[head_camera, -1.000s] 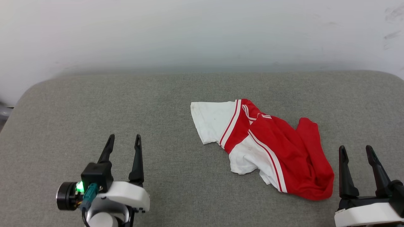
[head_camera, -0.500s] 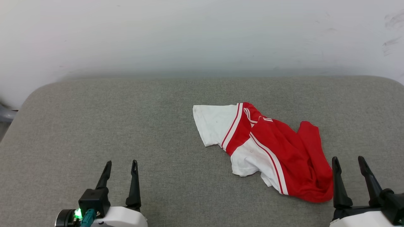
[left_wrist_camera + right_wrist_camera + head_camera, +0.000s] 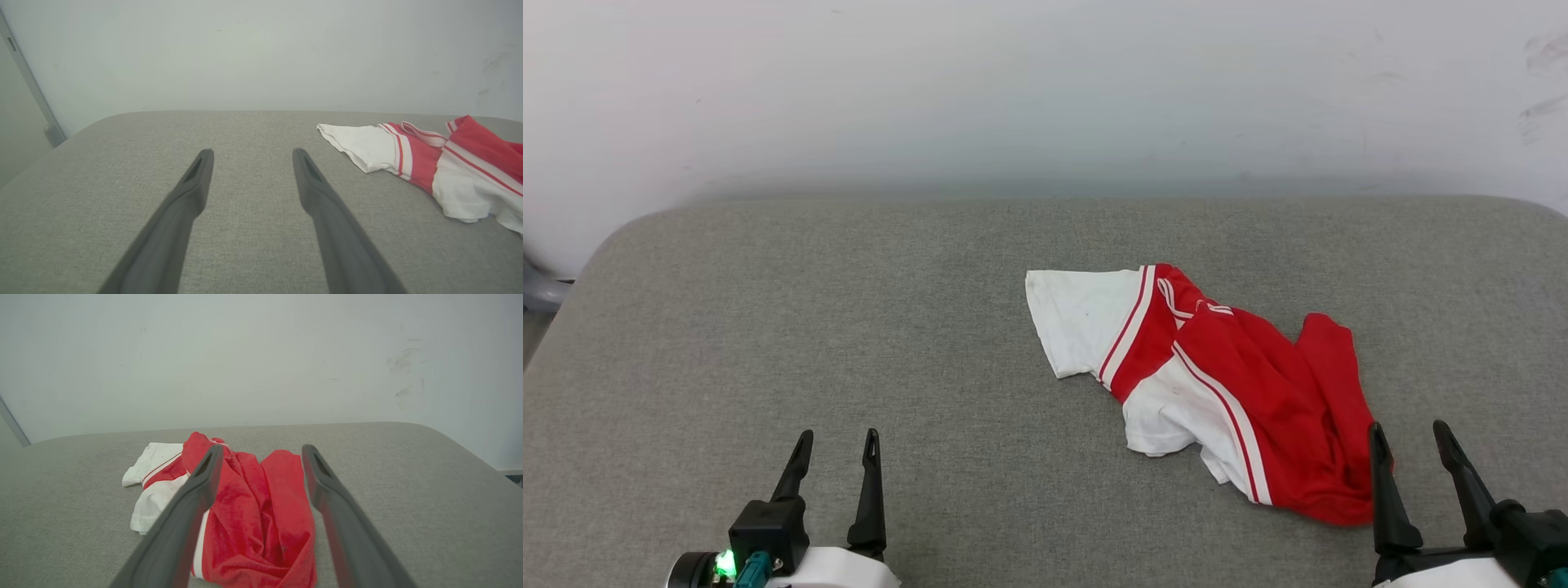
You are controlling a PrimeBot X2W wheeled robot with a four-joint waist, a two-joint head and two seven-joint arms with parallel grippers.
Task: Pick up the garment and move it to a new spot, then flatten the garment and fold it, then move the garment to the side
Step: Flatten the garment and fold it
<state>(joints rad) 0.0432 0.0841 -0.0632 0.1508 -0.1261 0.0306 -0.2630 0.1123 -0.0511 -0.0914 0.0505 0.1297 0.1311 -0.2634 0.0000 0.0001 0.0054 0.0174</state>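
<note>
Right of centre, your garment (image 3: 1258,384) lay crumpled; it looked soft and light. Your left gripper (image 3: 839,434) and right gripper (image 3: 1407,426) stood open; a raised red fold seemed best to pinch.

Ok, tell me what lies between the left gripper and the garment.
Bare grey padded surface runs from the left gripper to the garment; the head view shows it.

Soft, even light lies bright and flat across the grey table (image 3: 768,327) before us, with a faint shadow band at the foot of the white wall (image 3: 1045,82). In our wrist views the fingers (image 3: 163,245) of the left tool (image 3: 252,153) and right tool (image 3: 263,448) go soft near the lens, and the table's far edge bows.
</note>
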